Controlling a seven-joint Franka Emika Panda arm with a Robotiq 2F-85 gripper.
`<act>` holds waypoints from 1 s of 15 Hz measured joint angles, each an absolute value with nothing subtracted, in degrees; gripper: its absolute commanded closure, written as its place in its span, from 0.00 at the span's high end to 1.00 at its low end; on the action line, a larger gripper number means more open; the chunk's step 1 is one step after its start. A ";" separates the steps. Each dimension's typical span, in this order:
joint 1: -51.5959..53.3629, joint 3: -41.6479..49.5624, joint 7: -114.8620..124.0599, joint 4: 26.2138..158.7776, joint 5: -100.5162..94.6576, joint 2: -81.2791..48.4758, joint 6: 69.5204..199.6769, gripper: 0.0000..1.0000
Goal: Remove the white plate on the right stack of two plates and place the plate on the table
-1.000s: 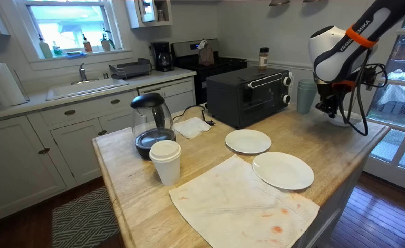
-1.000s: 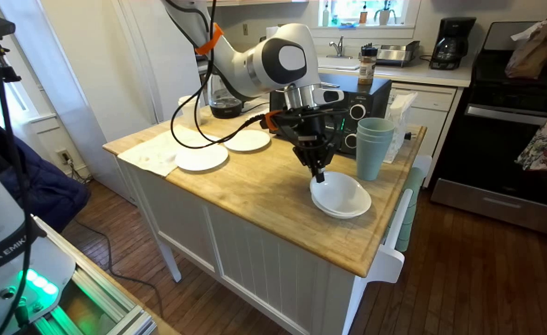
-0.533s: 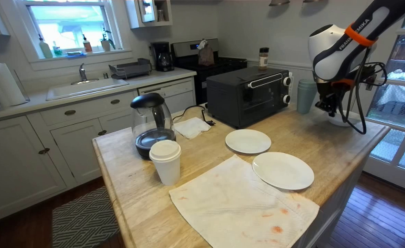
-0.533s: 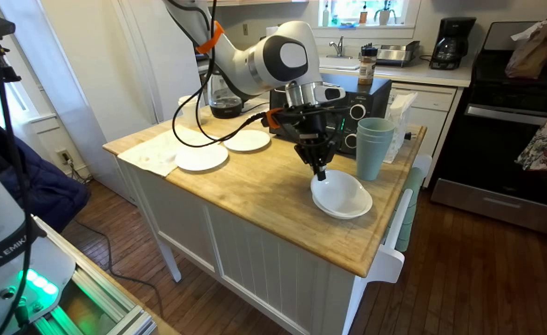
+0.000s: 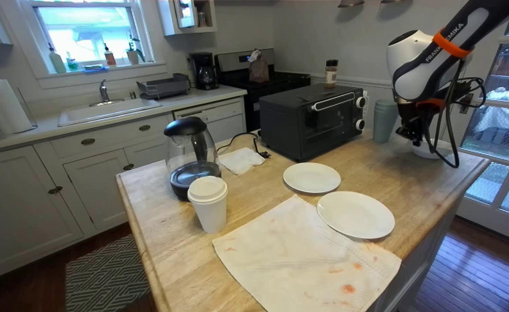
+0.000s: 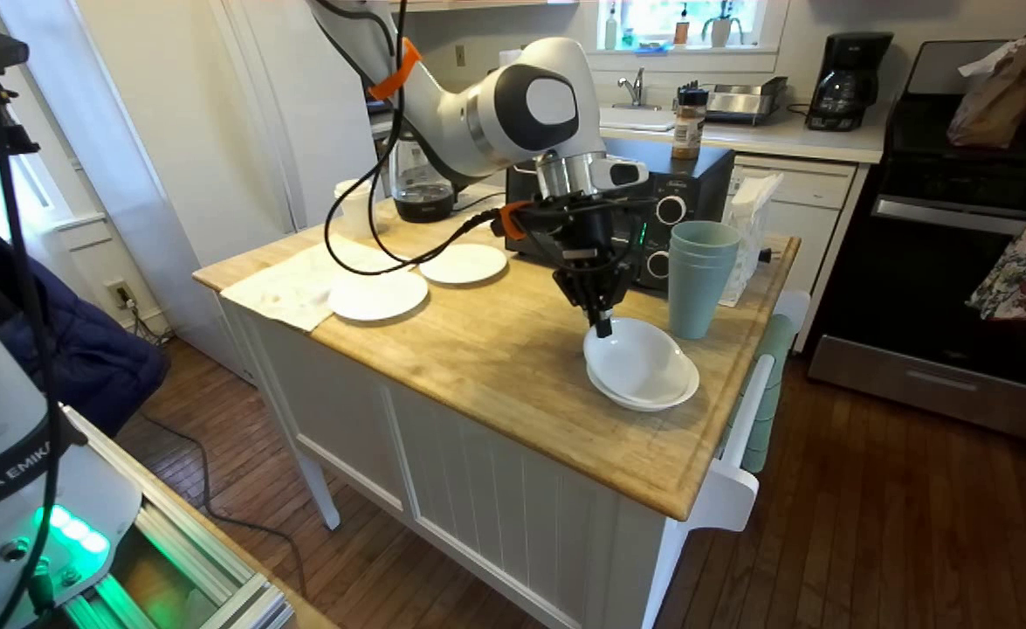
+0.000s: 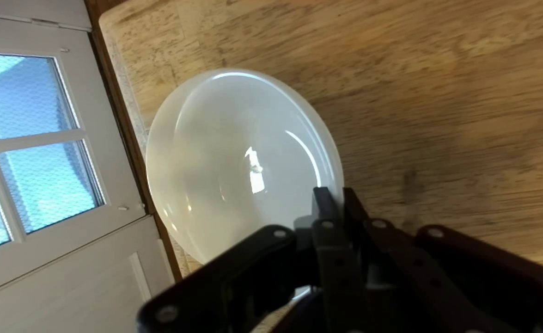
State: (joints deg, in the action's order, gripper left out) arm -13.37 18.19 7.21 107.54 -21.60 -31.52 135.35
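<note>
The white plate (image 6: 639, 358) is a small raised-rim dish on top of the right stack near the table's corner. The lower dish (image 6: 685, 391) of the stack shows as a rim beneath it. The upper dish is tilted, its gripped edge raised off the lower one. My gripper (image 6: 601, 325) is closed on that edge; in the wrist view my gripper (image 7: 336, 192) has one finger inside the rim and one outside. The wrist view shows the white plate's bowl (image 7: 234, 152). In an exterior view the stack (image 5: 423, 151) is partly hidden behind my gripper (image 5: 412, 138) and cables. The wooden table (image 6: 513, 349) lies below.
Stacked blue-green cups (image 6: 703, 279) stand close beside the dishes, with a white packet (image 6: 750, 240) behind. A black toaster oven (image 5: 310, 121) is at the back. Two flat white plates (image 5: 312, 177) (image 5: 356, 215), a cloth (image 5: 306, 260), a kettle (image 5: 193, 160) and a paper cup (image 5: 209, 203) are farther along.
My gripper has risen slightly. The gripped edge of the upper dish has gone up with it, so the dish tilts more over the lower one.
</note>
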 measured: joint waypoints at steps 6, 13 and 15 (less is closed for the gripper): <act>-12.98 18.25 7.21 106.60 -21.76 -31.52 134.61 0.02; -11.24 18.73 7.21 106.16 -22.69 -31.21 133.47 0.02; -10.81 18.73 7.21 106.14 -22.70 -31.08 132.55 0.02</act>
State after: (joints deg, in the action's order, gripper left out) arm -10.81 18.73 7.21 106.14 -22.70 -31.08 132.55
